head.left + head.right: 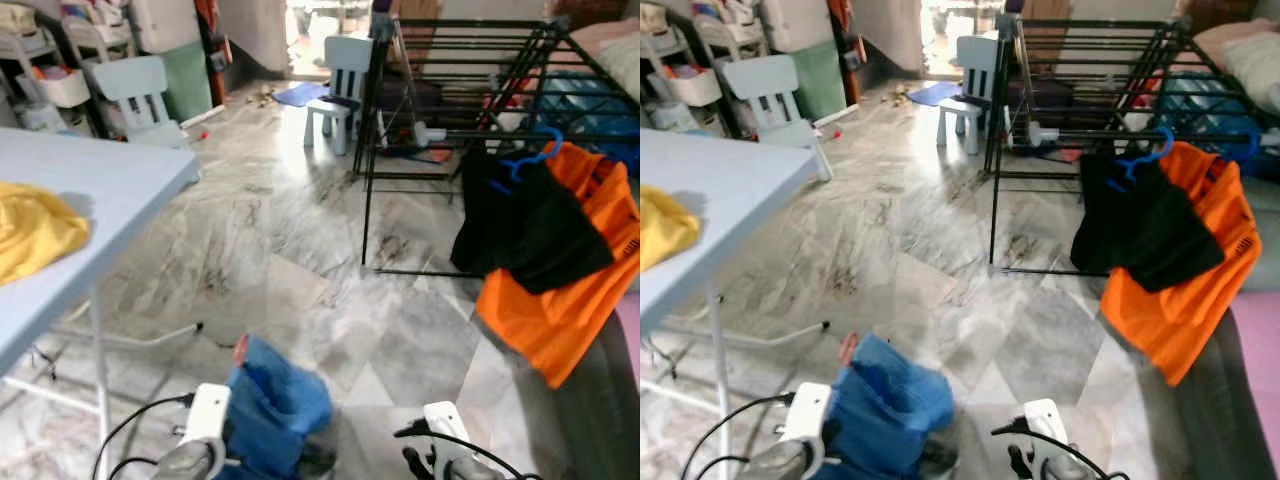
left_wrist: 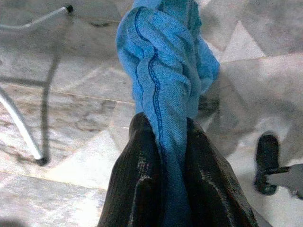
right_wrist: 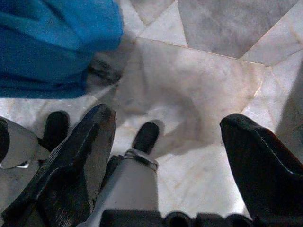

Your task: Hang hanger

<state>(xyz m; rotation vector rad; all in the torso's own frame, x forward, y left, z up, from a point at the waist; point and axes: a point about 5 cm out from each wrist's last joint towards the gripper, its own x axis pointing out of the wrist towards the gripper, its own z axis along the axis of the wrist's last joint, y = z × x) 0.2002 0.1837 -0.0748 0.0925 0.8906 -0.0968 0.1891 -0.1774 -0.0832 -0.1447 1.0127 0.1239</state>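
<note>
Left gripper (image 2: pixel 163 156) is clenched on a bunched blue garment (image 1: pixel 275 400), held low over the marble floor (image 1: pixel 300 250); any hanger inside the cloth cannot be made out. Right gripper (image 3: pixel 165 156) hangs spread and empty. The drying rack (image 1: pixel 450 130), already carrying a blue hanger (image 1: pixel 530 155) with orange and black clothes, stands well apart. Risks: the thin pinch slipping while walking; the trailing cloth snagging a rail.
</note>
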